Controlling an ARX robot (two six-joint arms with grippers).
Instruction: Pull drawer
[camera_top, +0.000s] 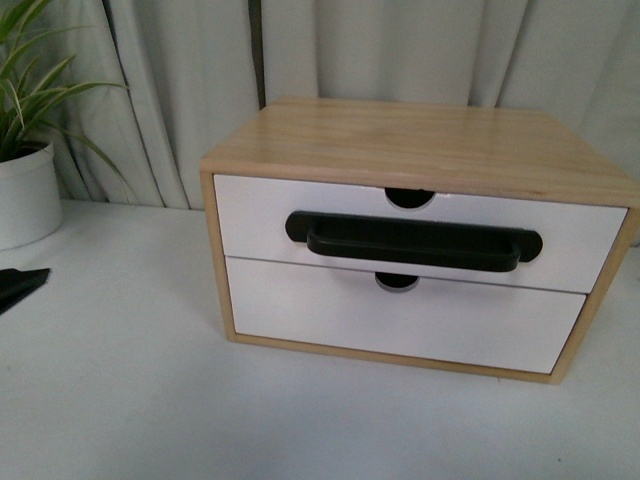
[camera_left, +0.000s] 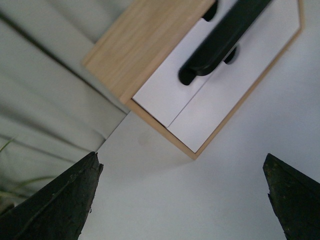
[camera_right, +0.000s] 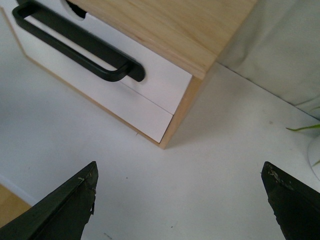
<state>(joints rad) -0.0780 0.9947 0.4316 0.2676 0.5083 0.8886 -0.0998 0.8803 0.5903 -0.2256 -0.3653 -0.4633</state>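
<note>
The drawer (camera_top: 330, 198), the upper of two in a small wooden cabinet (camera_top: 400, 140) on the white table (camera_top: 120, 400), sits shut. The left gripper (camera_left: 180, 156) and right gripper (camera_right: 179, 165) hang with jaws wide apart, well clear of its black handle (camera_top: 413, 243). The cabinet looks light and unfixed, so a pull may drag the whole box forward instead of sliding the drawer out.
</note>
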